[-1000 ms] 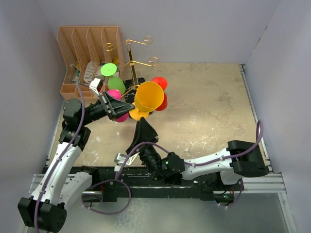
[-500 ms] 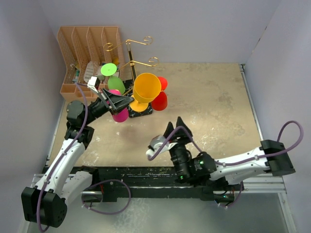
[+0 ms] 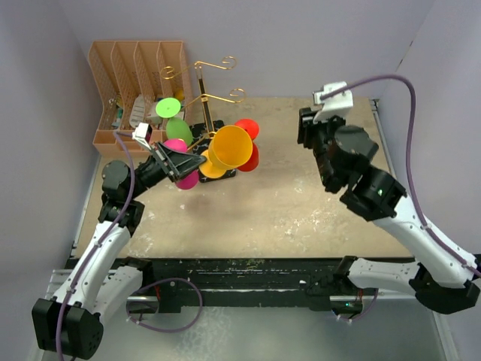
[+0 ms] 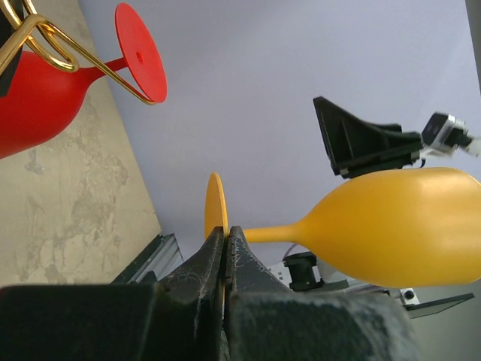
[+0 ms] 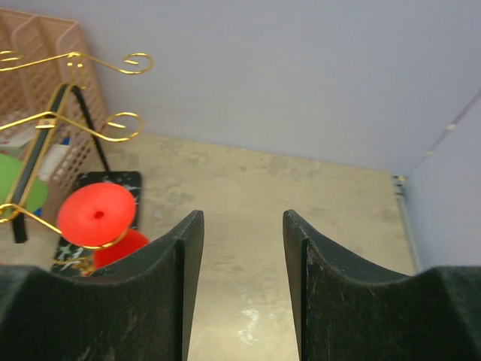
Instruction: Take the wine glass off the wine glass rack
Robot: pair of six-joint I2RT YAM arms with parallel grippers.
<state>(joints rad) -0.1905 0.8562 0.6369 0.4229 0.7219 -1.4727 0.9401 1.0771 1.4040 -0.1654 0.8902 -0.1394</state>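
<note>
The wine glass rack is a gold wire stand on a black veined base at the back left. My left gripper is shut on the foot of a yellow wine glass and holds it on its side in front of the rack. In the left wrist view the pads pinch the yellow foot disc, and the bowl sticks out to the right. A red glass, a green glass and a pink glass hang on the rack. My right gripper is open and empty, raised at the back right.
A tan slotted desk organiser stands in the back left corner behind the rack. Grey walls close in the left, back and right sides. The right wrist view shows the rack's hooks, the red glass and bare beige tabletop.
My right arm has swung from the near middle of the table up to the back right. My left gripper has kept hold of the yellow glass and shifted only slightly.
</note>
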